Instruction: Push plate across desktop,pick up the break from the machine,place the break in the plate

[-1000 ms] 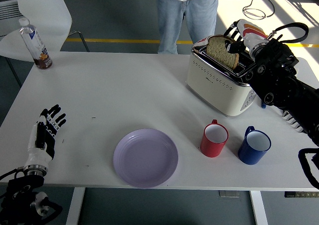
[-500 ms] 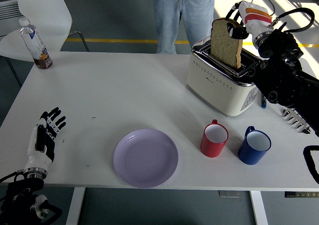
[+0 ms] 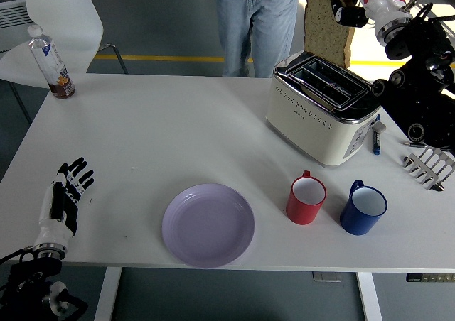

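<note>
My right hand [image 3: 350, 10] is shut on a slice of brown bread [image 3: 327, 27] and holds it upright, clear above the slots of the cream toaster [image 3: 320, 115] at the table's back right. The lilac plate [image 3: 207, 224] lies near the table's front edge, left of centre of the mugs. My left hand [image 3: 65, 197] is held open just above the table at the front left, holding nothing.
A red mug [image 3: 306, 199] and a blue mug [image 3: 362, 209] stand in front of the toaster. A metal toast rack [image 3: 429, 166] and a pen [image 3: 377, 140] lie at the right. A bottle [image 3: 50, 62] stands back left. A person [image 3: 257, 15] stands at the far side.
My right hand has lifted the bread straight up out of the toaster slot until it hangs free above the toaster. The left hand has barely shifted.
</note>
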Controlling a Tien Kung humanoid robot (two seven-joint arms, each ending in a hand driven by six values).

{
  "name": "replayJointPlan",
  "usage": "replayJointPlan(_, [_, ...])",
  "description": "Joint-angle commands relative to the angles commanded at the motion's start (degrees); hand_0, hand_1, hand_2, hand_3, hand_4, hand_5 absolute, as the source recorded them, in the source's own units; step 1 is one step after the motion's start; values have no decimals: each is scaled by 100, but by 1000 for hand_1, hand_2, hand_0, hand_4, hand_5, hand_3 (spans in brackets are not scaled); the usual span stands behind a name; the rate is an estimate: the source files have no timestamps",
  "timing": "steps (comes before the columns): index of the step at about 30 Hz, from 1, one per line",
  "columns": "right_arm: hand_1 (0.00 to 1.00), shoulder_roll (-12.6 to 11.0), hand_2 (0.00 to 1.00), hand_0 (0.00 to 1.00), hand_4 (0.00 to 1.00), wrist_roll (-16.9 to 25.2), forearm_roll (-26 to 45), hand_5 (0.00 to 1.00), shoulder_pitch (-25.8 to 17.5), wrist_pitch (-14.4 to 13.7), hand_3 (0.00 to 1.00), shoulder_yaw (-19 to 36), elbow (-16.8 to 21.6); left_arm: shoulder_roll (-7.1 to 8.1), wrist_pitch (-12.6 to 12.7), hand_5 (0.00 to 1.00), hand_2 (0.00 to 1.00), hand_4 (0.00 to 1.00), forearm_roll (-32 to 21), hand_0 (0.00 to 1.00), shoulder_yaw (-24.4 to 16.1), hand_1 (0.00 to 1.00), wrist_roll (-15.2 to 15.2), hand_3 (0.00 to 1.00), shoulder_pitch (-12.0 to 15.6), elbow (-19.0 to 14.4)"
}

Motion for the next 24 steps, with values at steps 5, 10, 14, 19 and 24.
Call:
replayJointPlan(5, [263, -225, 361, 208, 377, -163, 208, 2, -126, 317, 422, -47, 1078, 0, -2, 998, 879, 525, 2, 807, -36, 800, 0, 789, -8, -13])
replayJointPlan(10, [262, -491, 357, 209, 337, -321, 545, 2, -295, 697, 415, -308, 2082, 0, 4, 998, 879, 525, 3, 807, -109, 799, -6, 789, -29, -27])
replayJointPlan(14, [261, -681, 357, 210, 338, -373, 985, 2, -421, 929, 415, -586, 2997, 0, 9, 998, 879, 525, 1, 807, -154, 800, -9, 789, -25, -29])
replayJointPlan(19, [261, -830, 356, 210, 336, -448, 1470, 2, -526, 1164, 415, -998, 3912, 0, 12, 998, 879, 526, 1, 807, -174, 800, -11, 789, -23, -29])
replayJointPlan(24, [259, -884, 354, 209, 329, -514, 1920, 2, -612, 1359, 414, -1574, 4386, 0, 12, 998, 879, 526, 0, 807, -168, 799, -12, 789, -30, -30])
